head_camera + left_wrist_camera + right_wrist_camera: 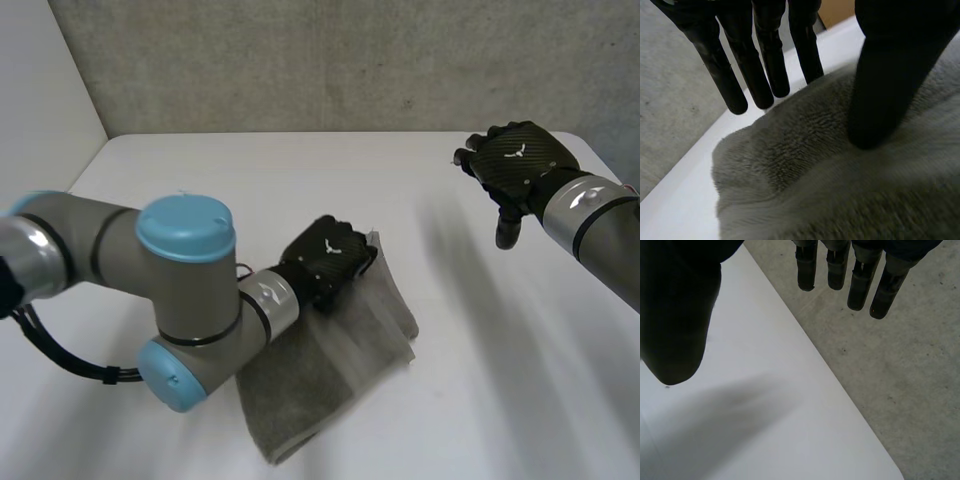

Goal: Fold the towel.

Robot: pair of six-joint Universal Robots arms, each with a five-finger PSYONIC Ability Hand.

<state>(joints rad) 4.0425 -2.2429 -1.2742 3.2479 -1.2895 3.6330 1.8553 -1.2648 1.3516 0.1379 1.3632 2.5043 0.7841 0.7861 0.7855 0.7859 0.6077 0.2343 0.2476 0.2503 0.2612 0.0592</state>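
A grey towel (pixel 335 365) lies folded into a long strip on the white table (pixel 250 190), slanting from the middle toward the front. My left hand (pixel 325 262) grips its far end and moves it above the table. In the left wrist view the thumb (pixel 885 90) presses down on the towel (pixel 840 190) while the straight fingers (pixel 760 65) reach past the towel's rounded far corner; the towel is pinched between them. My right hand (pixel 520 165) hangs in the air over the table's far right corner, well away from the towel. Its fingers (pixel 860 280) are straight and its thumb (pixel 675 315) spread, holding nothing.
A concrete wall (pixel 350 60) stands behind the table's far edge. Under my right hand the table's rounded corner (pixel 892 472) borders concrete floor (pixel 900 365). Bare tabletop stretches between the towel and the right arm (pixel 600 230).
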